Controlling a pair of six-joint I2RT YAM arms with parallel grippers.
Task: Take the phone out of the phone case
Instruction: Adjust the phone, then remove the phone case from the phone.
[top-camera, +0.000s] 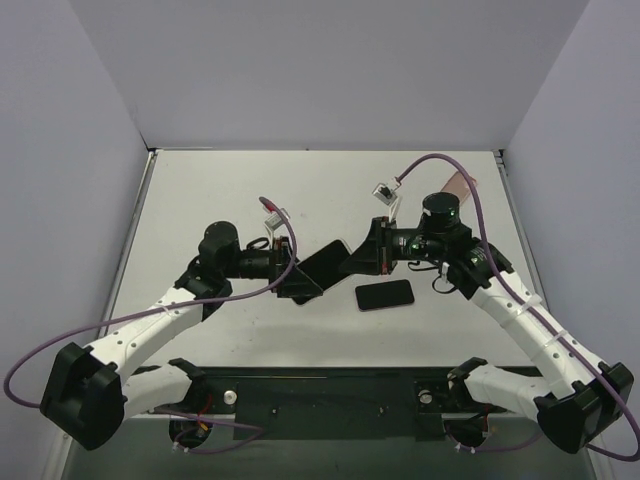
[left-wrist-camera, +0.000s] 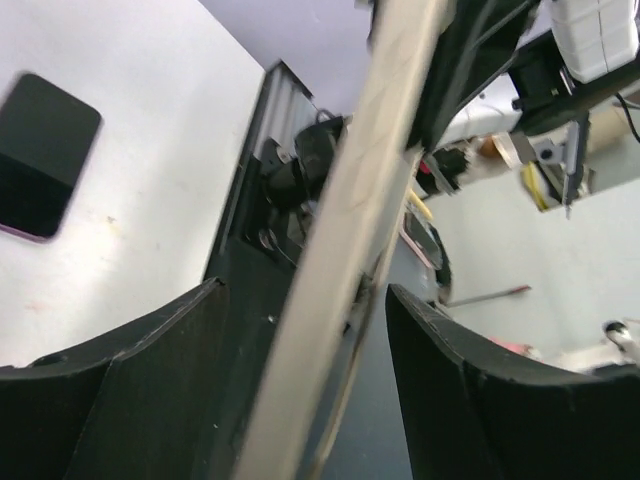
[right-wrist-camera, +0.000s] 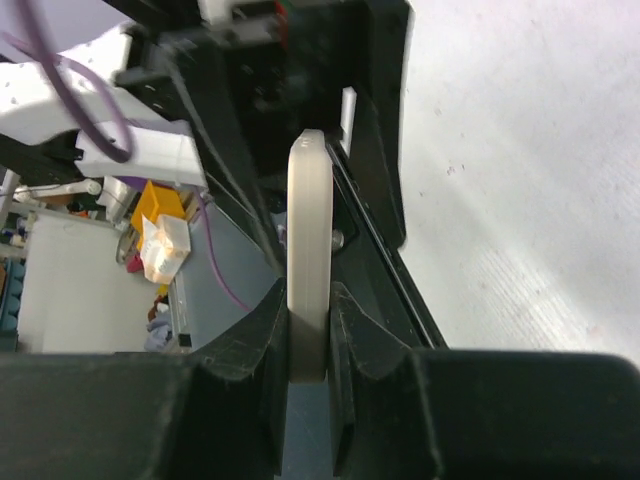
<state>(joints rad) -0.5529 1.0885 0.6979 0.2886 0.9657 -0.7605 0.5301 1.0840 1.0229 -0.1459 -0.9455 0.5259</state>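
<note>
The phone, a black glossy slab, lies flat on the table just right of centre; the left wrist view shows it at the upper left. The phone case is held tilted in the air between the two arms. My right gripper is shut on the case, and its pale edge stands pinched between the fingers. My left gripper is open around the case's other end: the pale edge runs diagonally between the fingers, with a gap on each side.
The white table has grey walls on three sides. A dark base plate with both arm mounts runs along the near edge. Purple cables loop beside each arm.
</note>
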